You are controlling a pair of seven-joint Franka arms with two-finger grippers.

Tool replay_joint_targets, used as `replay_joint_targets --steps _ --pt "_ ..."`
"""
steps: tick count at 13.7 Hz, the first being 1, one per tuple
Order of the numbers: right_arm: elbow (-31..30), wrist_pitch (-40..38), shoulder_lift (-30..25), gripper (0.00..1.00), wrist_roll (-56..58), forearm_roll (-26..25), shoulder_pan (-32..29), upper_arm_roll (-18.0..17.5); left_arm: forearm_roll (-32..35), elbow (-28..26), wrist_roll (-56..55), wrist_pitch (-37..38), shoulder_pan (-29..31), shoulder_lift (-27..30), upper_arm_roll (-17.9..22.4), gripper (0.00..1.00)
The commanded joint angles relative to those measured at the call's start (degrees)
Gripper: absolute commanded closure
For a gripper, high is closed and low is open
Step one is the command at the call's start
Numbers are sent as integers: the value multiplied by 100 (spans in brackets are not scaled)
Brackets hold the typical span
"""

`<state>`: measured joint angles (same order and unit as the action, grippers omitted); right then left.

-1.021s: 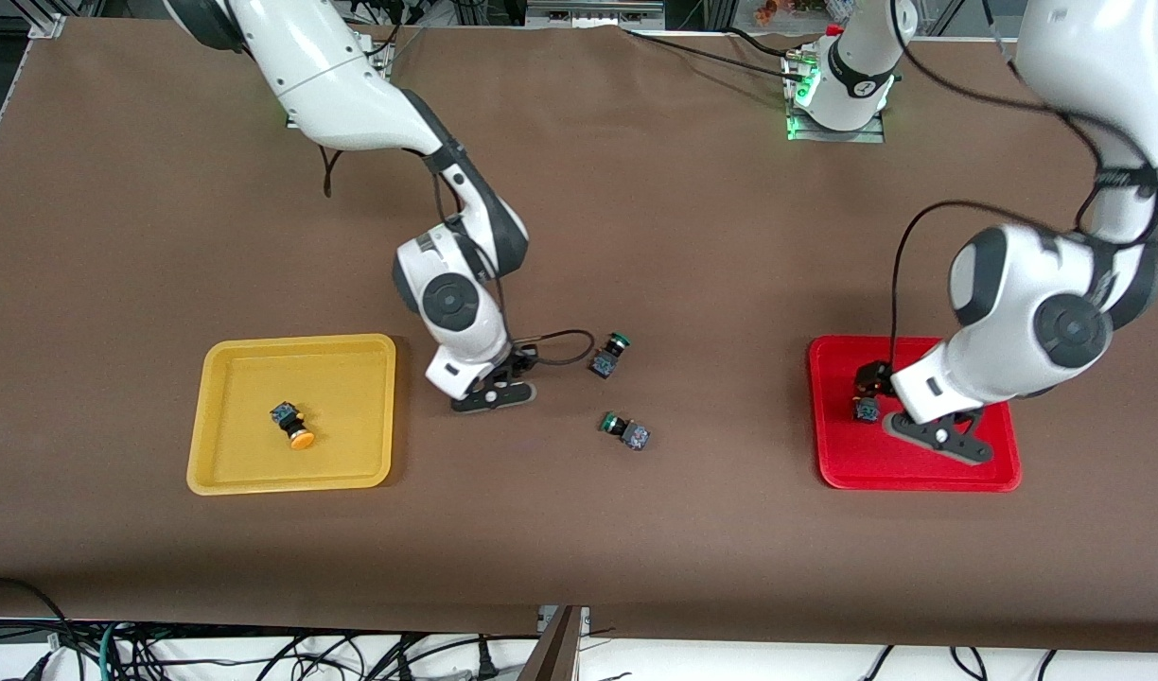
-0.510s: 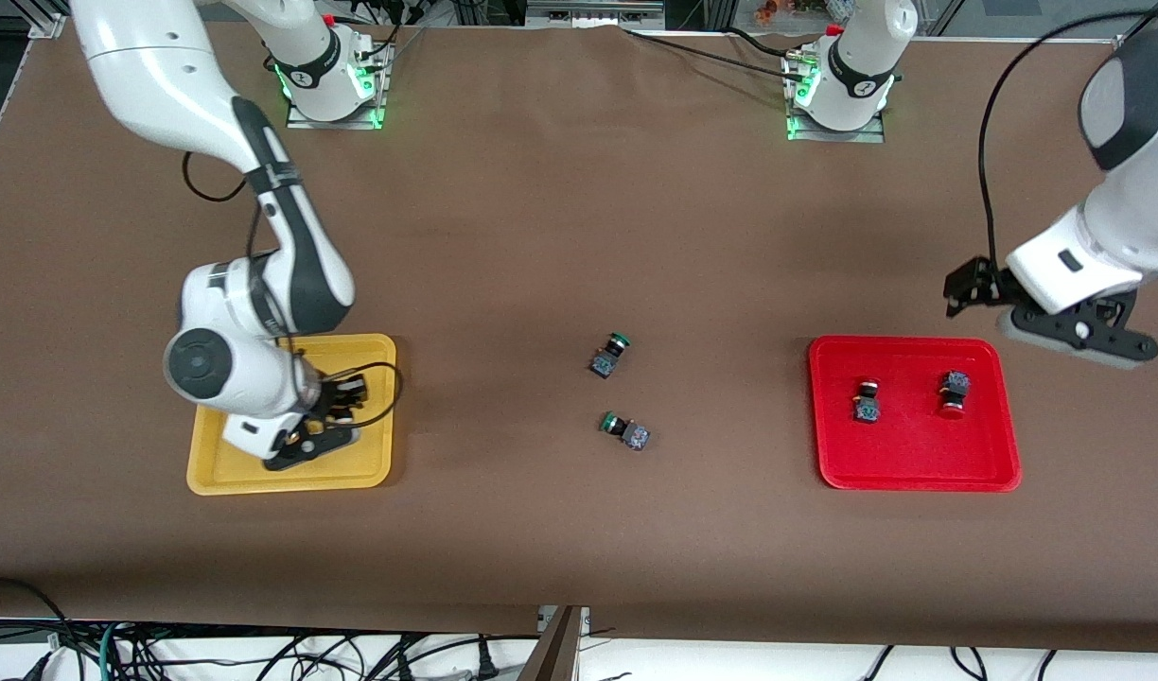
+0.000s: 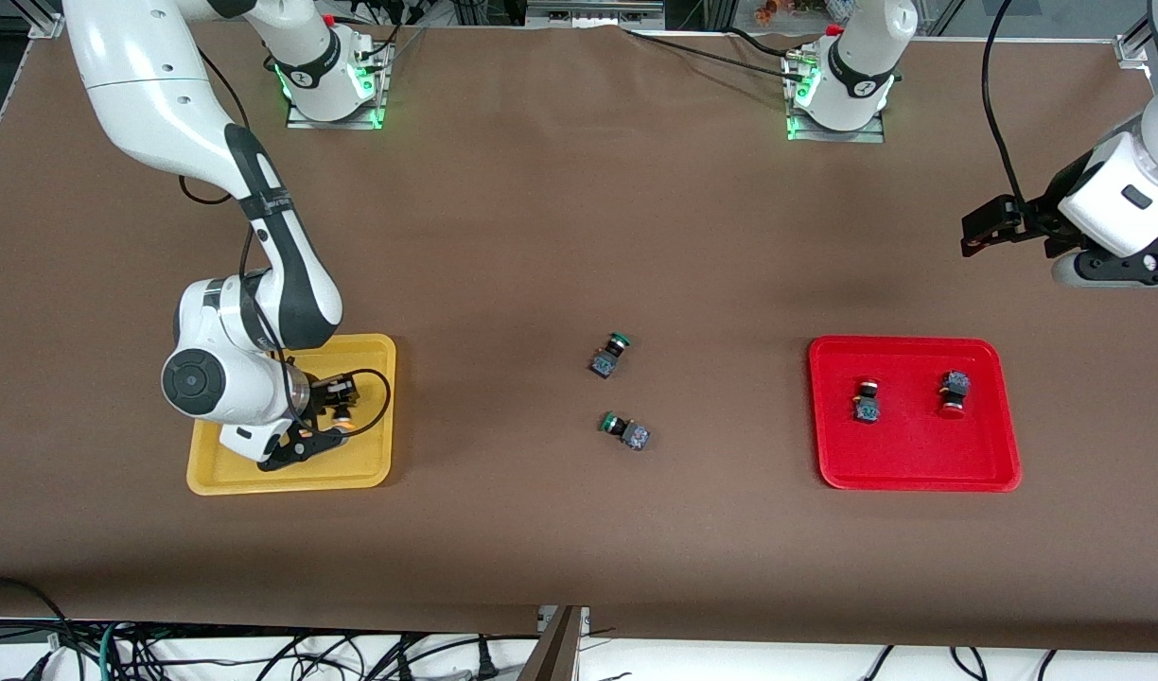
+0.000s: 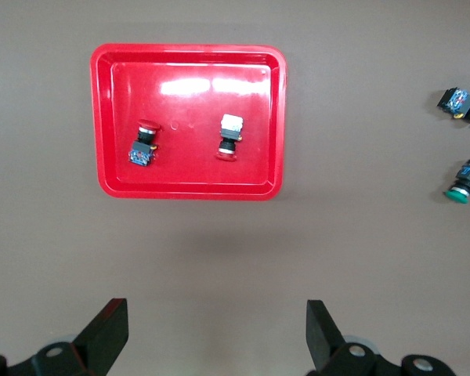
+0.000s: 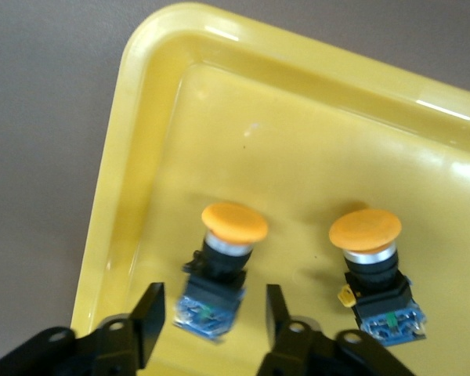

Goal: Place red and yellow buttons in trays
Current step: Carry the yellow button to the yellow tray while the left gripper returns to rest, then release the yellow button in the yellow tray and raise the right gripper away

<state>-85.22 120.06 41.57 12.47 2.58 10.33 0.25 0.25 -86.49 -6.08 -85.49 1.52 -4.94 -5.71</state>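
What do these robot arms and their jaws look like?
Both arms have glossy white shells with dark grey joints. Black cables loop down to the right gripper and left gripper, whose jaws are black. Green lights glow at both bases.

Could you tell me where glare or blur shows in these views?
Left wrist view: two white glare patches on the red tray floor. Right wrist view: bright highlights along the yellow tray rim, and the right gripper fingertips look soft and out of focus. Front view: evenly lit, green lights glowing at both arm bases.
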Motion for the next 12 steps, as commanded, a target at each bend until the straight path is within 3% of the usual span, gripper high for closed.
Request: replay_joint_targets --steps 1,3,8,12 --pt "233 -61 -175 26 -25 67 48 -34 -95 115 -103 103 -37 -60 79 0" --pt "339 -262 -438 20 -173 67 66 -43 -78 176 -130 103 -90 -191 52 0" --pt "287 -1544 -1869 20 -359 -20 57 27 -78 676 -139 120 -108 -490 35 0" --pt "261 -2696 -2758 16 -359 -29 57 527 -86 739 -139 111 -99 -596 44 0"
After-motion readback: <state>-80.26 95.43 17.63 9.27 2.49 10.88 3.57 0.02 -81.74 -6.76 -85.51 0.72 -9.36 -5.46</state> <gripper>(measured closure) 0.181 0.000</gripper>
